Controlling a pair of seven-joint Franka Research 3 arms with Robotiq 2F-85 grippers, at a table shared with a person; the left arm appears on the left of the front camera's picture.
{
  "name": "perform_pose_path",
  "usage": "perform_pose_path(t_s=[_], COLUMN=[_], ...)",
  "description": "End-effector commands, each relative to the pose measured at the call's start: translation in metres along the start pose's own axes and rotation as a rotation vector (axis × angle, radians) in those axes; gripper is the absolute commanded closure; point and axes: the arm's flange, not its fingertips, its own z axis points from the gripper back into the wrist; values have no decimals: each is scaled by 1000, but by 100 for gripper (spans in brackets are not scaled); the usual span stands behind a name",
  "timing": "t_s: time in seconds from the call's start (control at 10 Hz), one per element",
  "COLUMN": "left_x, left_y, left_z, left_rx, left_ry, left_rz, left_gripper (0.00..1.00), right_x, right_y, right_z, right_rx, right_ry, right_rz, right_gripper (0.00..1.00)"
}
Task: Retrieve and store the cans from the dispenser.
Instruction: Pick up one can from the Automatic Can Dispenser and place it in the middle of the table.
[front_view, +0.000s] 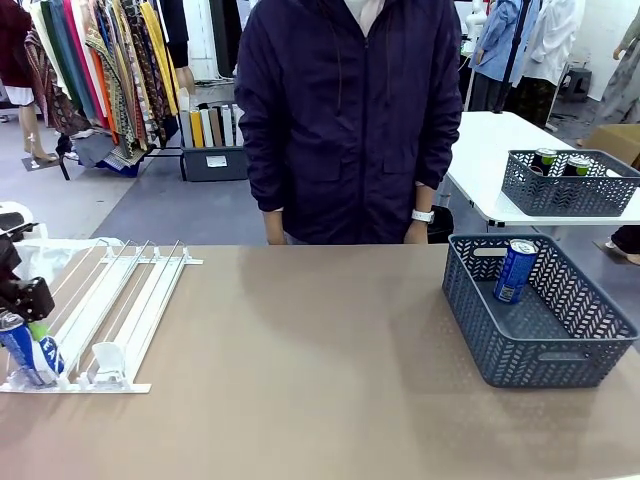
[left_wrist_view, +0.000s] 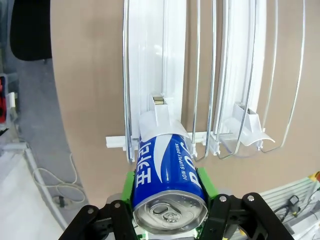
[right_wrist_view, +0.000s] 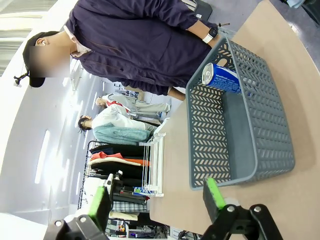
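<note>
Because the left gripper (left_wrist_view: 169, 186) clamps the blue can (left_wrist_view: 165, 162) at the stop tab (left_wrist_view: 161, 111) of the dispenser (left_wrist_view: 150, 60), a careless lift could snag there.

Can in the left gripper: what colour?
The can is blue with white lettering, silver top; clearest in left wrist view.

A clothes rack (front_view: 110, 60) and white table (front_view: 490, 160) occupy grey floor (front_view: 170, 215).

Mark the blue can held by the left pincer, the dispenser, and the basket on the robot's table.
held blue can (left_wrist_view: 167, 170), left wrist view, printed side.
dispenser (left_wrist_view: 155, 55), left wrist view, white lane.
basket (front_view: 520, 362), front view, near wall.
</note>
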Motion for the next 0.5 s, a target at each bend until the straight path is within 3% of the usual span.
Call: perform_pose_path(t_s=[0.0,0.2,0.4], left_x=[-8,-28,-48], left_y=[-8,-22,-32], left_z=[29,94,151], left_rx=[-19,14,45], left_ry=[-60,-79,-173], left_rz=[2,10,29], left_gripper=[100,100,100], right_x=[3,3,3], right_y=[2,2,2], right_z=[-1,-1,-1], right_rx=[23,23,23], right_ry=[-20,-20,-20], right_rz=[24,24,24], right_gripper=[0,0,0])
